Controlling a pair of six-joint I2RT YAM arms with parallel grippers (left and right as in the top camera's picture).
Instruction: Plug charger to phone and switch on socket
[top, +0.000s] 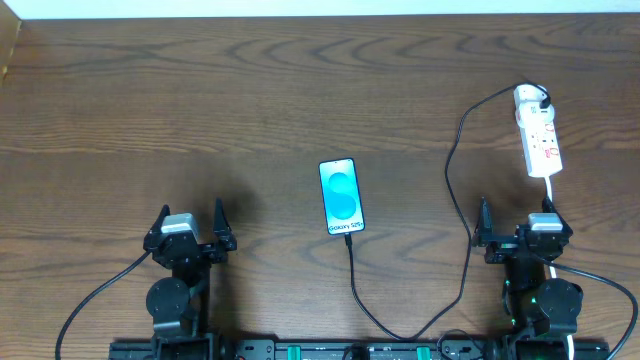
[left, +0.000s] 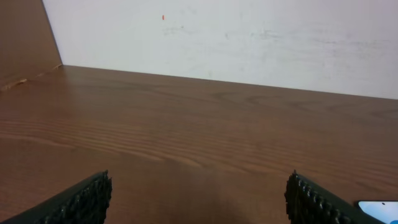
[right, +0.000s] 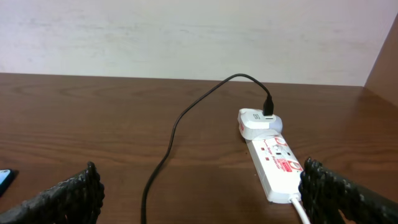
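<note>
The phone lies face up mid-table, blue screen lit. The thin black charger cable runs from the phone's near end, loops along the front edge and goes up to a white adapter on the socket at the far right. Its plug tip sits at the phone's bottom edge. The right wrist view shows the socket and the cable. My left gripper is open and empty, left of the phone. My right gripper is open and empty, just short of the socket.
A white lead leaves the socket's near end toward my right arm. A pale wall backs the table. A wooden side panel stands at the far left. A corner of the phone shows in the left wrist view.
</note>
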